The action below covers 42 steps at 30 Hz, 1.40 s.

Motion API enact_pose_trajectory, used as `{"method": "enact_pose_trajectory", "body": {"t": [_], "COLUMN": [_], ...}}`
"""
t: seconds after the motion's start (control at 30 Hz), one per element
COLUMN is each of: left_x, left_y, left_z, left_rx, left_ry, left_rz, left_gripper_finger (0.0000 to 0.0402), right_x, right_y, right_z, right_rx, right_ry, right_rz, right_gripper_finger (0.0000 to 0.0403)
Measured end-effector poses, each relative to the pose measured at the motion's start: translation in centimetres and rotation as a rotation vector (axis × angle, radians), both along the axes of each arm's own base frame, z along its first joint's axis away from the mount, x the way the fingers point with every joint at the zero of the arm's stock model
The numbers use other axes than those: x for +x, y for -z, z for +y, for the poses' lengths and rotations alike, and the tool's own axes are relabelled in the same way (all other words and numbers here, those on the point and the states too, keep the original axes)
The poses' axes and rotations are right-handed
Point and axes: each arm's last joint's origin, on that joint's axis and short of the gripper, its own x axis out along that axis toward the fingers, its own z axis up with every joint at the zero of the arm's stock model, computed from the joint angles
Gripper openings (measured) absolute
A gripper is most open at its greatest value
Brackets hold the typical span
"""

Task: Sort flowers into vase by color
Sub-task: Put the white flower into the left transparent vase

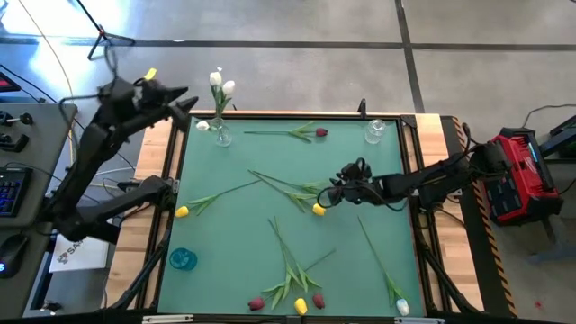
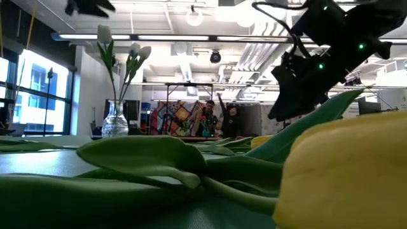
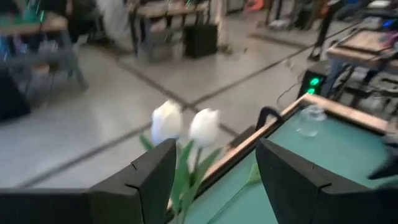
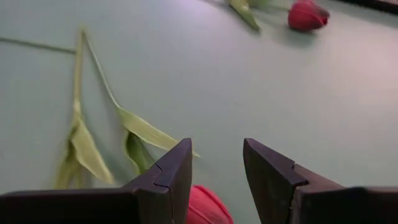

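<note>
We see the left gripper (image 1: 186, 110) half open, empty, just beside the vase (image 1: 221, 135) holding white tulips (image 1: 219, 83). Right gripper (image 4: 214, 171), partly open, hovers over a red tulip (image 4: 205, 204), its head cut off by the fingers.

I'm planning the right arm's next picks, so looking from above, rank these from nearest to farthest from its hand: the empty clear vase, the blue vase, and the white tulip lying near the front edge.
From the right hand:
1. Empty clear vase, back right corner.
2. White tulip, front right edge.
3. Blue vase, front left, clearly farthest.
</note>
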Motion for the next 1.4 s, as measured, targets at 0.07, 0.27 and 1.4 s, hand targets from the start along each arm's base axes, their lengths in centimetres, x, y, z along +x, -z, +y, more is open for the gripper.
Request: {"method": "enact_pose_trajectory", "body": {"t": [0.07, 0.27, 1.4], "left_x": [-0.7, -2.1, -1.4], "left_y": [-0.3, 1.0, 8.5], "left_z": [-1.4, -4.3, -5.4], "left_rx": [0.026, 0.030, -0.136], "left_ry": [0.028, 0.108, 0.388], "left_rz": [-0.021, -0.065, -0.017], "left_gripper_finger": [0.0211, 0.0211, 0.0182], "right_x": [-0.3, -1.4, -6.4], "right_y": [0.3, 1.4, -4.6], "right_z": [-0.4, -1.0, 14.6], "right_rx": [0.029, 0.289, 0.633], "right_ry": [0.002, -0.028, -0.053], "right_rz": [0.039, 0.170, 0.525], "right_gripper_finger": [0.0133, 0.0133, 0.0108]}}
